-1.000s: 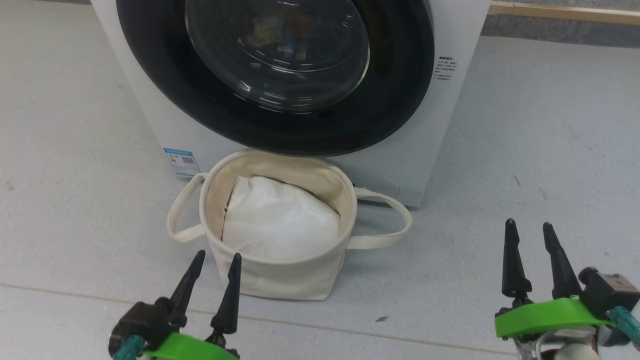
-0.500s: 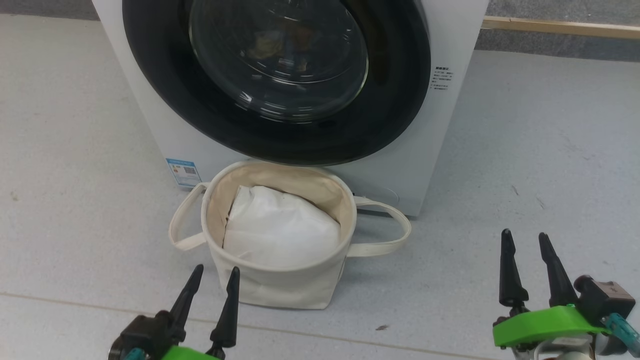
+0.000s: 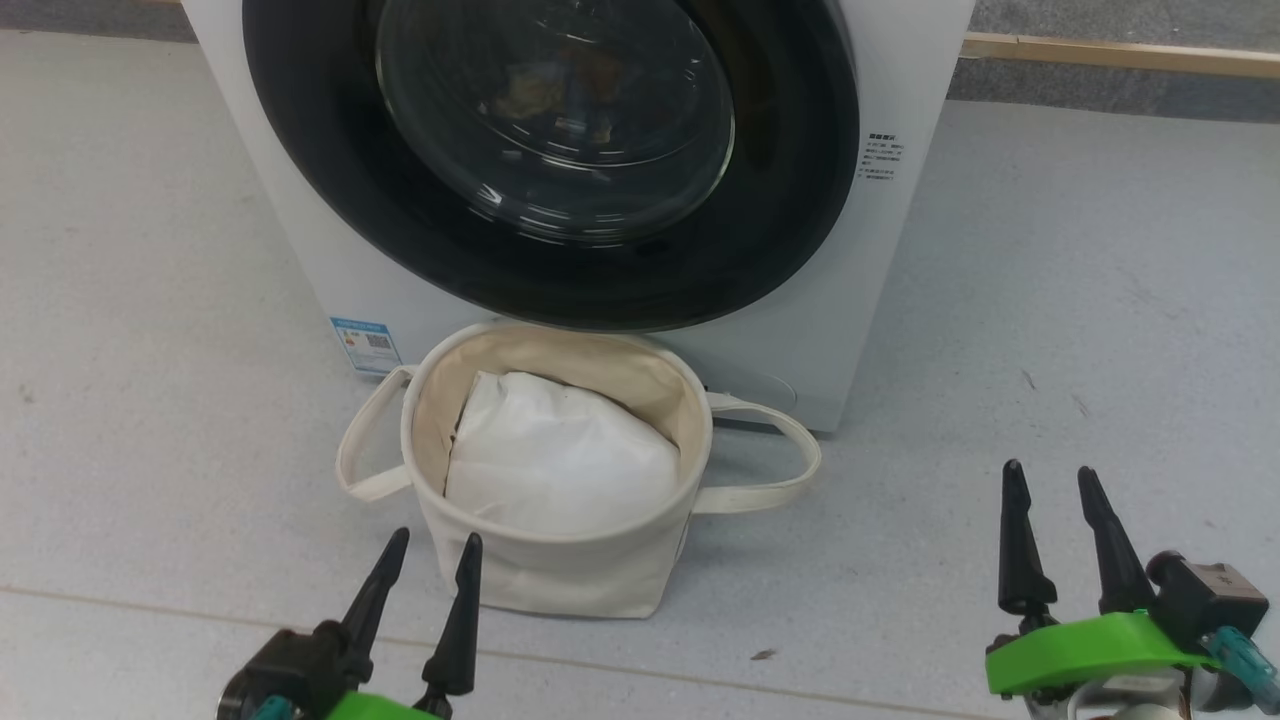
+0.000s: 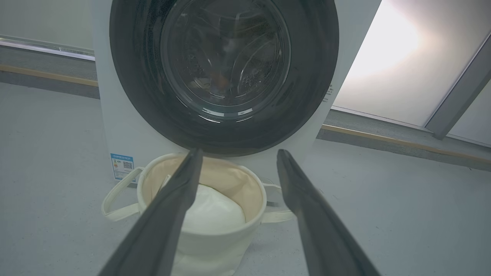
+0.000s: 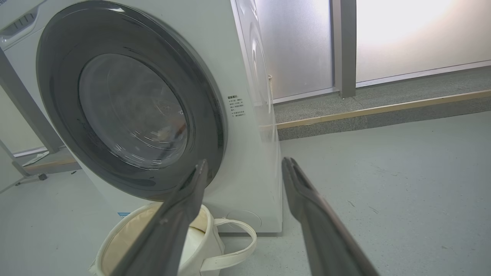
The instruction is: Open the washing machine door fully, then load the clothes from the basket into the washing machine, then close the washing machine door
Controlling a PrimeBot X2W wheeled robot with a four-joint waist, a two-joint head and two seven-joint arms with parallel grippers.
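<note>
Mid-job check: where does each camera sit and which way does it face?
Head view: high, looking down at the closed washing machine door and the basket; left gripper and right gripper, both open.
Left wrist view: low, facing the door head-on over the basket; own fingers.
Right wrist view: low, right of the basket, facing the door obliquely; own fingers.
All three share door and basket.

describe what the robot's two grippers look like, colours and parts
The left gripper and right gripper match: two long black fingers tapering to points, seated in black knuckles on a bright green bracket. Beside the right one sits a black boxy module with a teal connector. A teal piece shows by the left too.
</note>
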